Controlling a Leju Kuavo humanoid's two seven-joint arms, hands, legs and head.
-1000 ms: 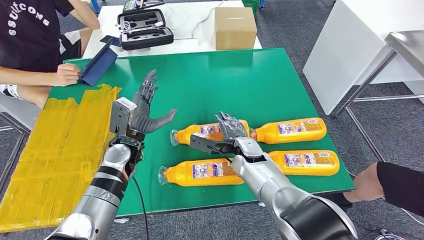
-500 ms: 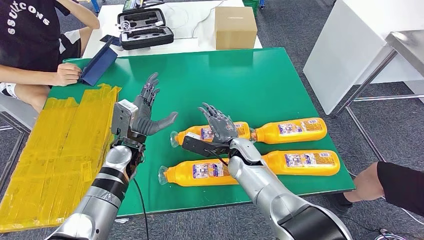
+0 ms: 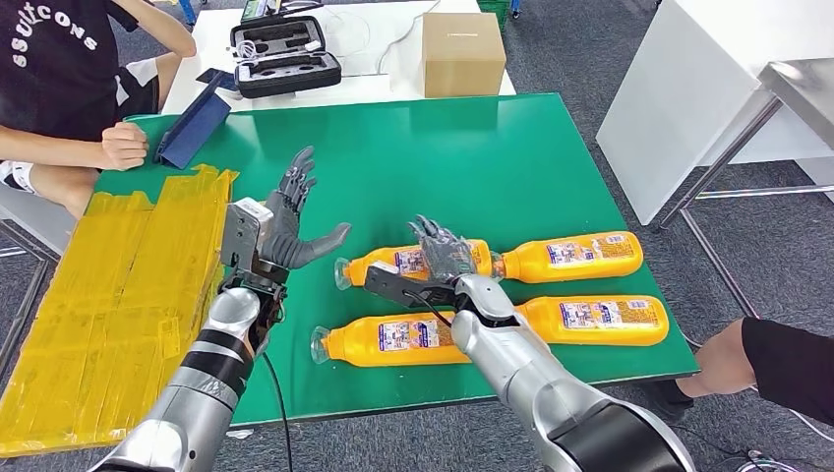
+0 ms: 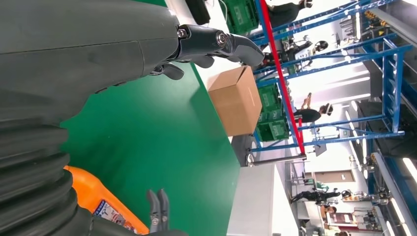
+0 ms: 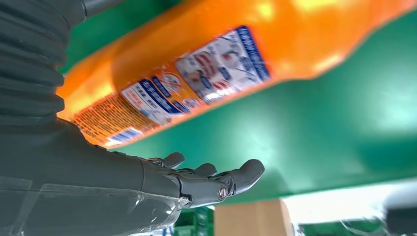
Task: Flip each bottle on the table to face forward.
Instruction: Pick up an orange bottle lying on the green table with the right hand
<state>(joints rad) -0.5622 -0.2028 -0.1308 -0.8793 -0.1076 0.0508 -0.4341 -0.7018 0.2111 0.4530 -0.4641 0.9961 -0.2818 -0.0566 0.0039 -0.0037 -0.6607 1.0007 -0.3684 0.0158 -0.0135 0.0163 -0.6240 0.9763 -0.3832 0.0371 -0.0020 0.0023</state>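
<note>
Several orange bottles lie on their sides on the green table point(image 3: 443, 157), in two rows of two: far left point(image 3: 379, 264), far right point(image 3: 575, 256), near left point(image 3: 393, 341) and near right point(image 3: 600, 320). Their labels face up. My right hand point(image 3: 447, 254) hovers with fingers spread over the far-left bottle, holding nothing. In the right wrist view that bottle's label point(image 5: 221, 64) lies close beside the outstretched fingers point(image 5: 206, 182). My left hand point(image 3: 290, 221) is raised and open, left of the bottles. An orange bottle point(image 4: 93, 196) also appears in the left wrist view.
Yellow tape point(image 3: 118, 285) covers the table's left part. A blue folder point(image 3: 194, 128) lies at the far left near a seated person's fist point(image 3: 123, 146). A black case point(image 3: 285, 59) and cardboard box point(image 3: 462, 54) sit behind. Another person's leg point(image 3: 777, 364) is at the near right.
My right hand lifted and swung left off the far-left bottle, then came back down over it. The person's hand at far left drew back from the blue folder.
</note>
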